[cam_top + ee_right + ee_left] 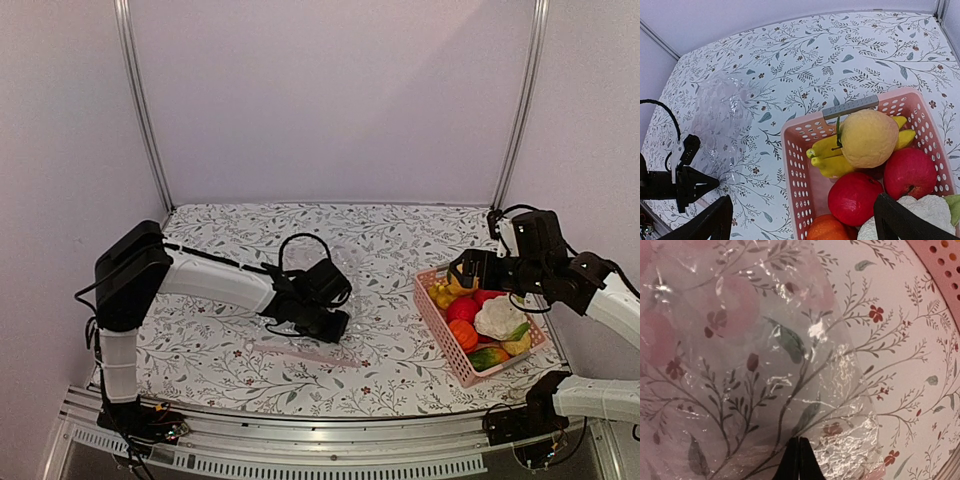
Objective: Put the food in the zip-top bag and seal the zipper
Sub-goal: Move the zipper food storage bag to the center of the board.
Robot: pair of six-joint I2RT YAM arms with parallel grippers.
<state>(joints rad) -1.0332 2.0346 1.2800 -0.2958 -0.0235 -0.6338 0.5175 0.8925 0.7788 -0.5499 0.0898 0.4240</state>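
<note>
The clear zip-top bag lies flat mid-table; it also shows in the left wrist view and the right wrist view. Its pale pink zipper strip runs along the near edge. My left gripper is shut, apparently on the bag's edge. The food sits in a pink slotted basket: banana, yellow round fruit, two red fruits, cauliflower, orange piece. My right gripper hovers open and empty above the basket's far left end.
The basket stands at the right side near the table's right edge. Metal frame posts rise at the back corners. The left arm's black cable loops above the bag. A metal rail borders the near edge.
</note>
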